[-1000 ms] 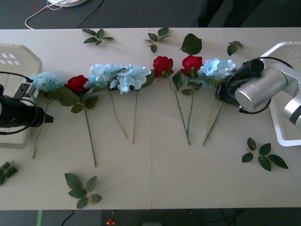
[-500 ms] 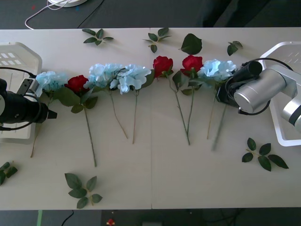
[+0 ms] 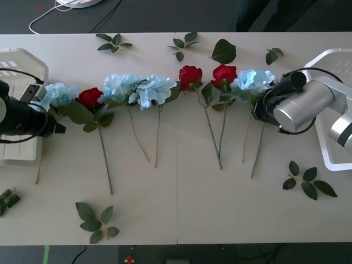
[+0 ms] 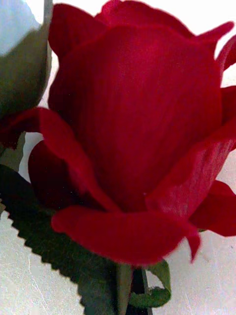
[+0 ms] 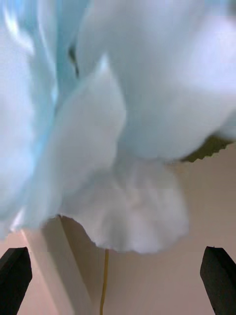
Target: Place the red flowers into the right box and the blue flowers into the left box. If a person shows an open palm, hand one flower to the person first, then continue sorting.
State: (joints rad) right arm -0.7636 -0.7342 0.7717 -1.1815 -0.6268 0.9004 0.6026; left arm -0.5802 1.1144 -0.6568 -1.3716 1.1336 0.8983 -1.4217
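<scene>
Low — left gripper beside blue flowers

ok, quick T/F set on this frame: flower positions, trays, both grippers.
1. The left gripper is open below a blue flower. True.
2. Three red flowers lie in the row on the table. True.
3. A red flower already lies in the right box. False: none is visible in it.
4. The left box sits at the robot's right. False: it is at its left.
5. An open palm shows. False: none.
</scene>
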